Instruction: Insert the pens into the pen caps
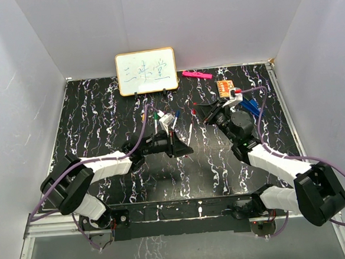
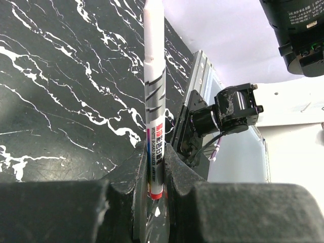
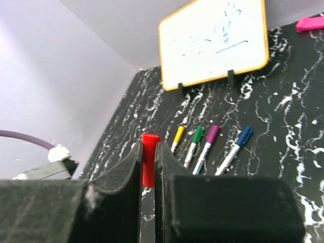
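light: bright, even, diffuse | shadows: soft, faint | glare: mild sheen on table (image 1: 100, 111) | focus: right wrist far background soft

Black marbled table (image 1: 95, 120), white walls (image 1: 224, 19)

The table (image 1: 100, 111) has a black top in marble pattern with white veins. At its far edge a small whiteboard with a yellow frame (image 1: 146, 71) stands on two black feet. To the right of it lies a bright pink bar-shaped object, and near that an orange rectangular card (image 1: 226, 88). In front of the whiteboard four thin white pens lie side by side: a yellow-capped pen (image 3: 177, 137), a green-capped pen (image 3: 194, 142), a purple-capped pen (image 3: 207, 144) and a blue-capped pen (image 3: 235, 147).
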`<action>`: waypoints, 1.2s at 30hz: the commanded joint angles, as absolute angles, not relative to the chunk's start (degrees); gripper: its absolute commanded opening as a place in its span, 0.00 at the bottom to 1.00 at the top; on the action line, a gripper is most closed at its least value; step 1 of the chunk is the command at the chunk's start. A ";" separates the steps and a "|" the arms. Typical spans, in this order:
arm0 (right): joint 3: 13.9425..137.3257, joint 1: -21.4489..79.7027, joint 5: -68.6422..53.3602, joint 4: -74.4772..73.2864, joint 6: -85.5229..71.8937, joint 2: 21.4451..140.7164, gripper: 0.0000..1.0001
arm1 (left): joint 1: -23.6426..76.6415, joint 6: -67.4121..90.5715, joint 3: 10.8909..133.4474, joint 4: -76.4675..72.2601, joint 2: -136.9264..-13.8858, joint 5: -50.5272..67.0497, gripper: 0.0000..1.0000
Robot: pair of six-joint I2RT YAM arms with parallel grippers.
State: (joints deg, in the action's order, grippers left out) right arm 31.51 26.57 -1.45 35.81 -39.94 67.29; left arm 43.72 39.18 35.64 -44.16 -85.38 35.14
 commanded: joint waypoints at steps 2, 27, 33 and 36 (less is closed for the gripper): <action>29.91 26.76 -4.56 46.62 -43.17 65.16 0.00 | 44.01 41.18 37.21 -50.10 -85.98 36.26 0.00; 26.99 26.87 -7.82 48.68 -45.60 64.80 0.00 | 43.99 39.31 38.11 -48.46 -87.19 34.32 0.00; 26.60 26.89 -7.90 48.52 -45.59 64.44 0.00 | 44.06 39.20 37.93 -48.43 -86.84 33.98 0.00; 26.25 26.89 -7.98 48.39 -45.48 64.30 0.00 | 44.03 38.95 37.89 -48.01 -86.49 33.72 0.00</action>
